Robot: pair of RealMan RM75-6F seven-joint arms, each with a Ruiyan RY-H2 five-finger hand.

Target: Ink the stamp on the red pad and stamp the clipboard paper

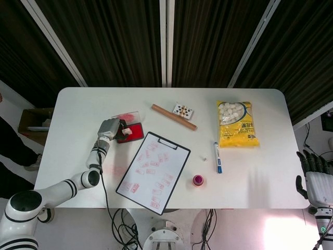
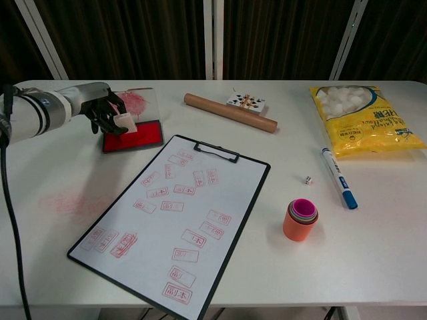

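Chest view: left hand [image 2: 103, 113] pinches small white blocky stamp [image 2: 122, 123] over flat rectangular glossy red pad [image 2: 133, 137].

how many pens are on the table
1. The pen lies on the table right of the clipboard, just below the yellow bag, with the small die to its left. None seems hidden, though the view can't rule that out.
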